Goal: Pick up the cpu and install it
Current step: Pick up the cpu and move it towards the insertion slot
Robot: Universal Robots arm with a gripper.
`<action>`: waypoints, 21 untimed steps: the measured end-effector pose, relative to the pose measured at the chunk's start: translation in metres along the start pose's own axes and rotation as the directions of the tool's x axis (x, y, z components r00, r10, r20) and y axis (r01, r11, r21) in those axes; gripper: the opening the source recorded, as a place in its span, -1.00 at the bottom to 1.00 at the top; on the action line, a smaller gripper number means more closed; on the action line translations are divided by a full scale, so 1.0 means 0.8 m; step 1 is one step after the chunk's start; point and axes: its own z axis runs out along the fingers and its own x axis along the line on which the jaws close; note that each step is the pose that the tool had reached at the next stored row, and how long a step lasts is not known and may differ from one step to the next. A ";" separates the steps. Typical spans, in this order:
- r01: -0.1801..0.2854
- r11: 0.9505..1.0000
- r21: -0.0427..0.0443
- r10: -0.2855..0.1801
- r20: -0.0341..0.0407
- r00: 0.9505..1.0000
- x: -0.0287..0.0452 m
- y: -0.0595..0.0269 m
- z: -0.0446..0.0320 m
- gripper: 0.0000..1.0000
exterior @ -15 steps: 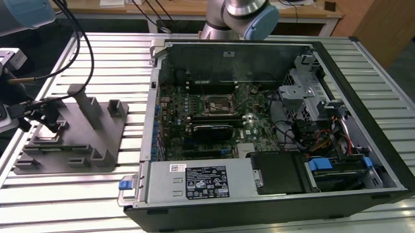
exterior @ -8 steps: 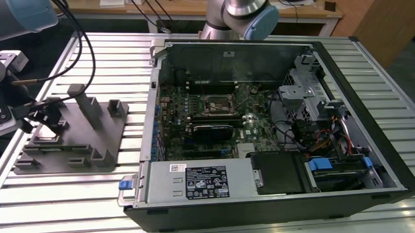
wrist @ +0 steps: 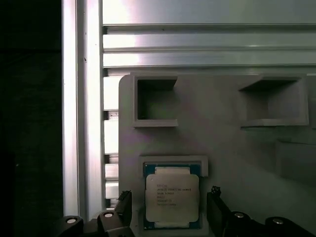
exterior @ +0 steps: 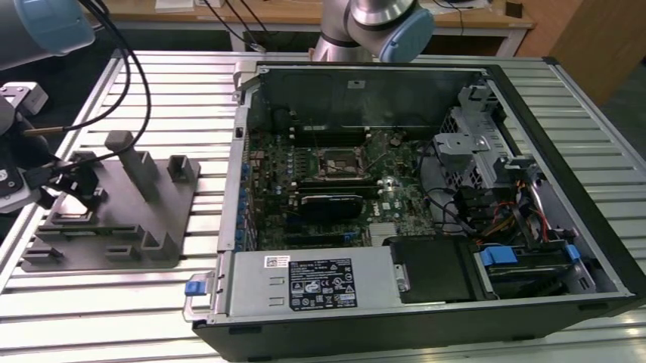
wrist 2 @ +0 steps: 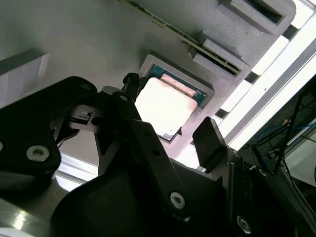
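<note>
The cpu [wrist: 172, 197] is a small flat square chip with a silvery top and a greenish rim. It lies flat in a square pocket of the grey tray [wrist: 217, 123]. In both wrist views my gripper [wrist: 170, 211] stands open over it, one black finger on each side and a small gap to each edge. The second wrist view shows the cpu [wrist 2: 163, 106] bright between the two fingers [wrist 2: 210, 140] of the gripper [wrist 2: 168, 123]. In the exterior view the gripper [exterior: 71, 185] hangs over the tray [exterior: 151, 219] at the exterior view's left.
An open computer case [exterior: 424, 197] lies on the slatted metal table [exterior: 606, 136], at the exterior view's right of the tray. Its motherboard carries a silvery square socket frame [exterior: 336, 162]. The tray has upright posts [exterior: 131, 162] and further pockets [wrist: 155, 101].
</note>
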 end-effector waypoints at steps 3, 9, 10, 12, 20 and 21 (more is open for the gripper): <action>0.000 1.000 -0.001 0.000 -0.001 1.000 -0.0006 0.001 0.0029 0.41; 0.000 1.000 -0.002 0.000 -0.004 1.000 -0.0022 0.001 0.0080 0.41; 0.000 1.000 -0.002 0.000 -0.004 1.000 -0.0023 0.001 0.0083 0.41; 0.000 1.000 -0.002 0.000 -0.004 1.000 -0.0030 0.002 0.0088 0.41; 0.000 1.000 -0.003 0.000 -0.004 1.000 -0.0048 0.002 0.0092 0.41; 0.000 1.000 -0.003 0.000 -0.004 1.000 -0.0048 0.002 0.0091 0.41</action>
